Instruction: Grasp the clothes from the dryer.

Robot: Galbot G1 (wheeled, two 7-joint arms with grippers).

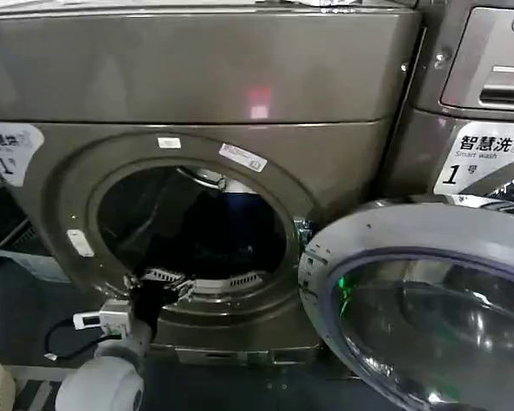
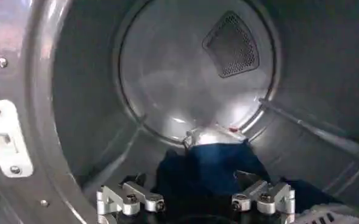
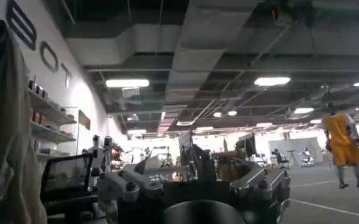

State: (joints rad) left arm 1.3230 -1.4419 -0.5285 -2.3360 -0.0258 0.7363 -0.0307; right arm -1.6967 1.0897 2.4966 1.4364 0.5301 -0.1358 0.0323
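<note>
One left claw (image 2: 195,201), fingers wide apart, sits inside the one round, shiny metal dryer (image 2: 75,122), with one soft blue clothes (image 2: 206,170) bundle just ahead.

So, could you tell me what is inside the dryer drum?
The clothes, a dark blue bundle, lie on the dryer drum floor before the open left gripper. Whatever lies beneath the bundle is covered.

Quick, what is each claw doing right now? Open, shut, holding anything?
Left claw: open, empty, at the dryer port, just short of the clothes.
Right claw: open, empty, facing the room.
</note>
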